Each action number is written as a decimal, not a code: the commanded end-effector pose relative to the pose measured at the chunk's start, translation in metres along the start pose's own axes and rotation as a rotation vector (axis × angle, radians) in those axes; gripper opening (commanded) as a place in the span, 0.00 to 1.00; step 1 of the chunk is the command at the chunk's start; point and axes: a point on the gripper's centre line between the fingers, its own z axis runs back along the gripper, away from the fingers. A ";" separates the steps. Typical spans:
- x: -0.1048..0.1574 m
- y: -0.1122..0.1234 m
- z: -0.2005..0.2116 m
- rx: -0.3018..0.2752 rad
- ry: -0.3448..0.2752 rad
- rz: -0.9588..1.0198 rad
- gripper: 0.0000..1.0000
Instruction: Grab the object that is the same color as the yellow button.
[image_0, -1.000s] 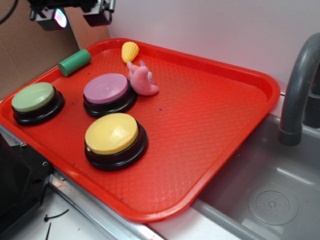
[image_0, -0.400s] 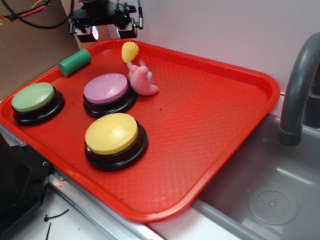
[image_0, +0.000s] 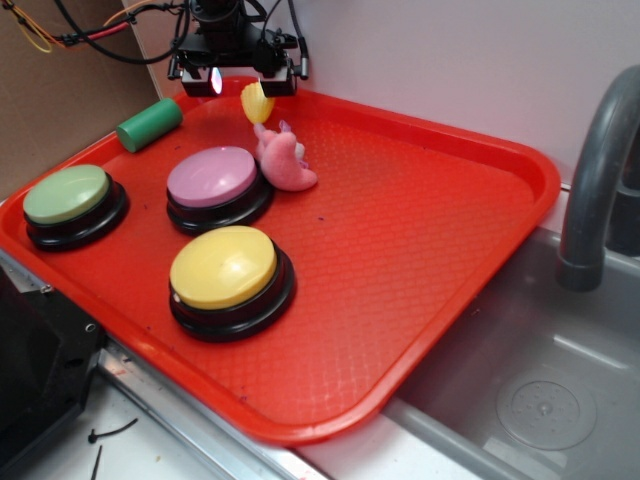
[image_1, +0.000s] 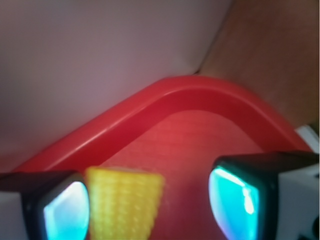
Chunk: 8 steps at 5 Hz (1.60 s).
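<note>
Hovering hand (image_0: 241, 80), fingers parted, yellow shell (image_1: 123, 202) between them

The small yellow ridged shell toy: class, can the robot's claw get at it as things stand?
Probably yes. The open claw hangs over the small yellow ridged shell toy, which shows between its fingers in the wrist view; the pink plush animal sits just clear.

Black gripper (image_0: 238, 80), boxy jaws with glowing cyan-lit faces; black, red, yellow cables (image_0: 70, 35) above.
</note>
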 end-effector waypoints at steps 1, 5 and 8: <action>0.020 0.004 -0.003 -0.092 -0.040 -0.059 0.89; 0.000 -0.011 0.073 -0.150 0.011 -0.151 0.00; -0.050 -0.047 0.183 -0.271 0.212 -0.288 0.00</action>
